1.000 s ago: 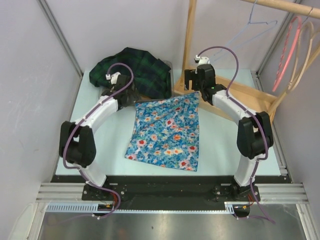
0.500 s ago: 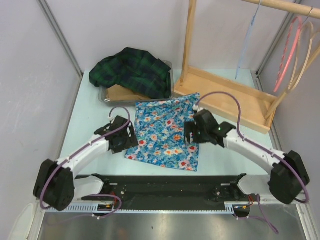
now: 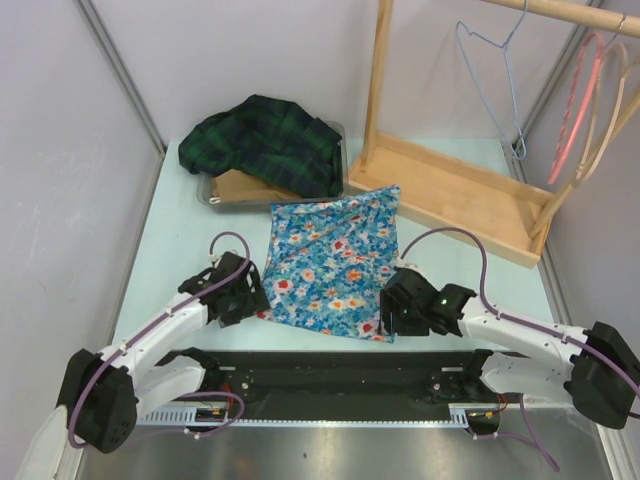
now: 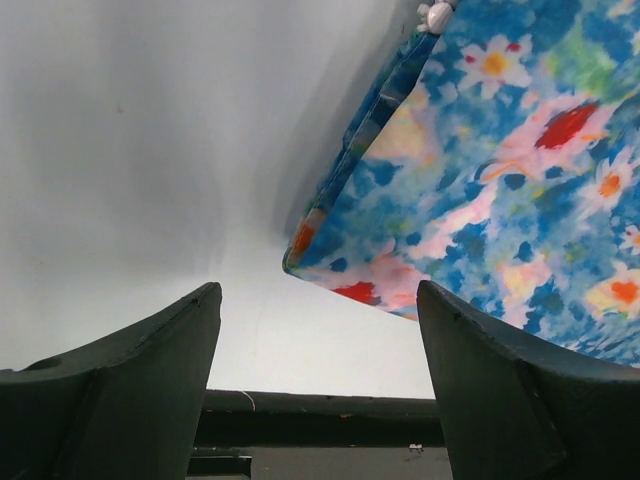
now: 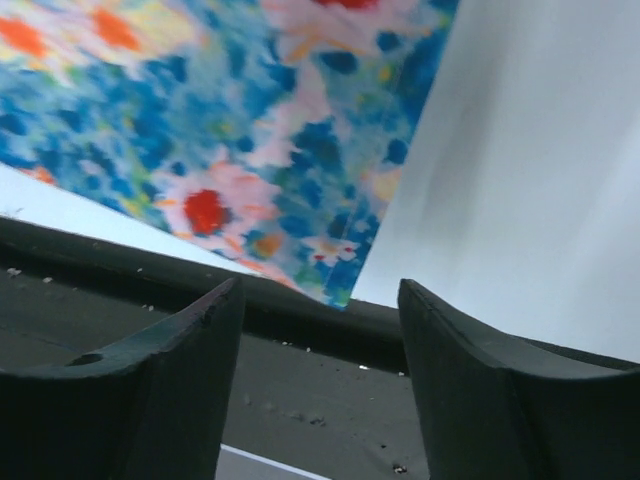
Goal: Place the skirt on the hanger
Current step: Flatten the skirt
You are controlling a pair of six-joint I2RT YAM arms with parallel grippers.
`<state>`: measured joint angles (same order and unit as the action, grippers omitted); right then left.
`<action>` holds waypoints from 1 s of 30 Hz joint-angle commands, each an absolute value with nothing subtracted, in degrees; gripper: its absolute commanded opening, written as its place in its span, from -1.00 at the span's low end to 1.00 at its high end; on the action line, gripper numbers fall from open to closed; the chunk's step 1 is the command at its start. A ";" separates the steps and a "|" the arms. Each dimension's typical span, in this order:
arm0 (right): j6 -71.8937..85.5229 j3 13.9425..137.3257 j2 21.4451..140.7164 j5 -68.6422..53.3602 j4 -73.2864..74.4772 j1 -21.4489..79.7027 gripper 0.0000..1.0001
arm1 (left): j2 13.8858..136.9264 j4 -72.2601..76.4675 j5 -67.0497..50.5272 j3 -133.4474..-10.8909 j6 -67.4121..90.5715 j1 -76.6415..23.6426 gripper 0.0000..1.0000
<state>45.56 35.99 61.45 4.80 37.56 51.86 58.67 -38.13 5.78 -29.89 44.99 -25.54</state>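
A blue floral skirt (image 3: 335, 262) lies flat on the table. Its near left corner shows in the left wrist view (image 4: 480, 190), its near right corner in the right wrist view (image 5: 230, 130). My left gripper (image 3: 248, 297) is open and empty, low beside the skirt's near left corner. My right gripper (image 3: 392, 313) is open and empty at the skirt's near right corner. A thin blue wire hanger (image 3: 492, 85) hangs from the wooden rail (image 3: 560, 12) at the back right.
A dark green plaid garment (image 3: 265, 140) lies over a grey tray (image 3: 222, 192) at the back left. The wooden rack's base (image 3: 450, 195) stands behind the skirt. Pink and beige hangers (image 3: 585, 100) hang at the far right. The black front edge (image 3: 330, 365) is close below both grippers.
Both arms have drawn back from the skirt's far corners to its near corners, close to the table's front edge. The blue hanger on the rail has swung.
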 commanded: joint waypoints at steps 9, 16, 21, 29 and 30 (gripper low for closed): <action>50.89 29.09 63.19 5.37 22.07 53.26 0.08 | 54.23 -40.25 6.50 -32.43 46.50 -25.58 0.66; 51.85 27.95 64.34 4.04 20.91 54.05 -0.79 | 53.88 -40.87 6.94 -34.10 46.23 -25.58 0.66; 52.73 28.48 62.67 5.44 28.01 54.23 -1.00 | 54.40 -41.31 7.82 -35.33 45.88 -25.58 0.66; 54.40 29.79 54.69 9.05 42.08 53.35 -1.00 | 56.25 -41.05 9.58 -38.84 45.44 -25.58 0.67; 54.58 29.79 53.80 8.88 43.06 53.09 -1.00 | 56.60 -40.78 9.67 -39.46 45.27 -25.58 0.67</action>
<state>52.64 28.25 58.39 6.26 34.57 53.71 55.57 -41.32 7.92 -35.94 45.54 -25.54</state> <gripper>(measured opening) 0.009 0.833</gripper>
